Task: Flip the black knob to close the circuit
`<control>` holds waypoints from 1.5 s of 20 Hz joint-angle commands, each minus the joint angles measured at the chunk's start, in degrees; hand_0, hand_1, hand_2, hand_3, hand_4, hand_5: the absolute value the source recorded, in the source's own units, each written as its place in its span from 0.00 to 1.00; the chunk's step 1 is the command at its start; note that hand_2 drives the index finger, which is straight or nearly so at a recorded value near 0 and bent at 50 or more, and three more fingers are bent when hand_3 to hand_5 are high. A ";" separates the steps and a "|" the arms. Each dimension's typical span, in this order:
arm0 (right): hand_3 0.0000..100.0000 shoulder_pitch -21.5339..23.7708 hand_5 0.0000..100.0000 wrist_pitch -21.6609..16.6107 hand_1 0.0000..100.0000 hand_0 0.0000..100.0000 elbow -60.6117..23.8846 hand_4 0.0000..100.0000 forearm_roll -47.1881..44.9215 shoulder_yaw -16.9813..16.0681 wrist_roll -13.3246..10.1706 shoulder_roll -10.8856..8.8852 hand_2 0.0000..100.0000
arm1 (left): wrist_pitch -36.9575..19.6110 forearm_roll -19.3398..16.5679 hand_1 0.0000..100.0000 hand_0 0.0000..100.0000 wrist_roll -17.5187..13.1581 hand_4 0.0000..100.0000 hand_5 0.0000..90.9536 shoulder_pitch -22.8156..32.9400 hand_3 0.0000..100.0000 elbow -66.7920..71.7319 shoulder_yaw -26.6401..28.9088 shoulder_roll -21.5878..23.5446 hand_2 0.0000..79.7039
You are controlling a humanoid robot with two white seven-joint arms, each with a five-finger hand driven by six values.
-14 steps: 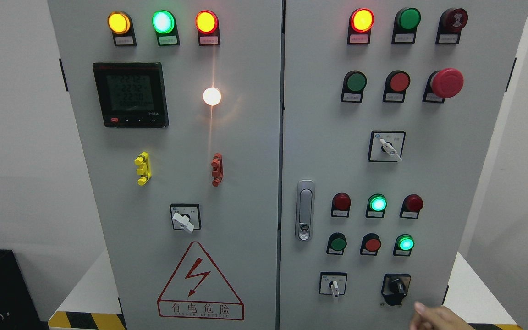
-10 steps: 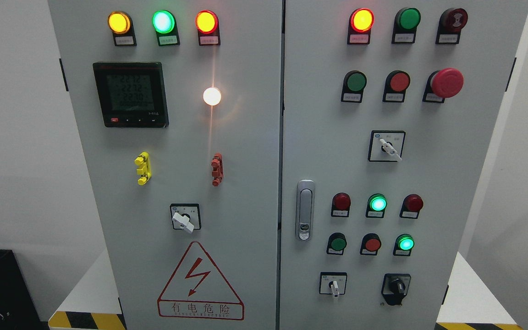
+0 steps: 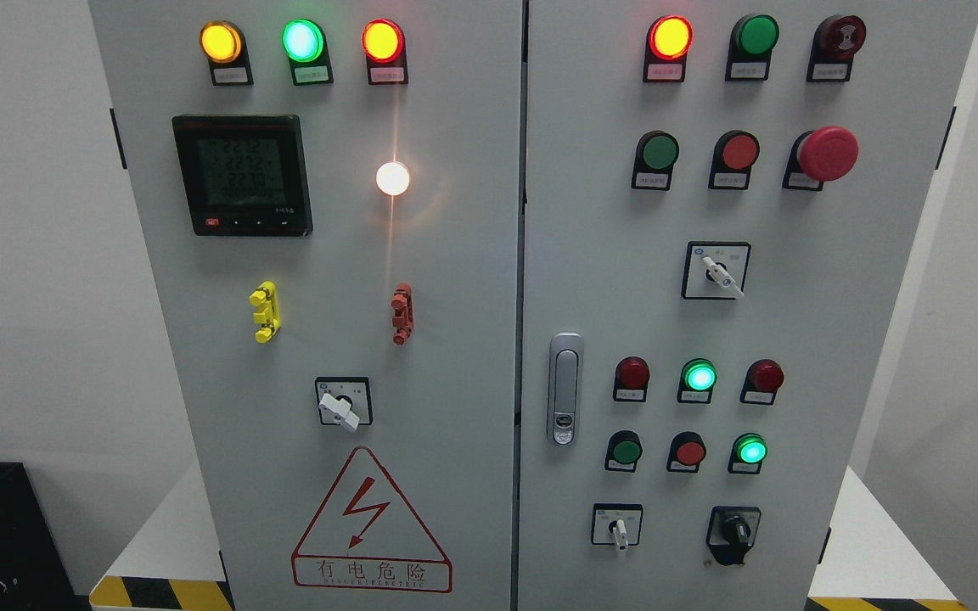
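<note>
Your black knob [image 3: 735,532] sits low on the right door [image 3: 795,339] (handle roughly upright). Neither hand is in view, so I cannot tell their state.

digital meter [image 3: 242,175], red mushroom button [image 3: 828,154], door latch [image 3: 565,389], yellow clip [image 3: 265,311], warning triangle [image 3: 370,526]

The cabinet [image 3: 472,280] is cut off at the top and bottom edges. Small label plates under the lamps, such as the one beneath the green lamp [image 3: 303,40], are too small to read. The meter [image 3: 242,175] digits are blurred. The black knob [image 3: 735,532] pointer direction is hard to tell.
</note>
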 commanded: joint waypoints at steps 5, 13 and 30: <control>0.00 0.46 0.00 -0.85 0.07 0.00 -6.11 0.00 -0.82 -3.90 7.65 0.42 0.00 | -0.04 0.00 0.56 0.12 -0.04 0.00 0.00 0.00 0.00 0.01 0.04 0.00 0.00; 0.00 2.13 0.00 -0.50 0.07 0.00 -20.17 0.00 3.99 -3.11 5.03 0.33 0.00 | -0.04 0.00 0.56 0.12 -0.04 0.00 0.00 0.00 0.00 0.01 0.04 0.00 0.00; 0.11 3.72 0.00 4.16 0.11 0.00 -55.33 0.03 35.90 -3.81 -1.74 1.21 0.06 | -0.04 0.00 0.56 0.12 -0.04 0.00 0.00 0.00 0.00 0.01 0.04 0.00 0.00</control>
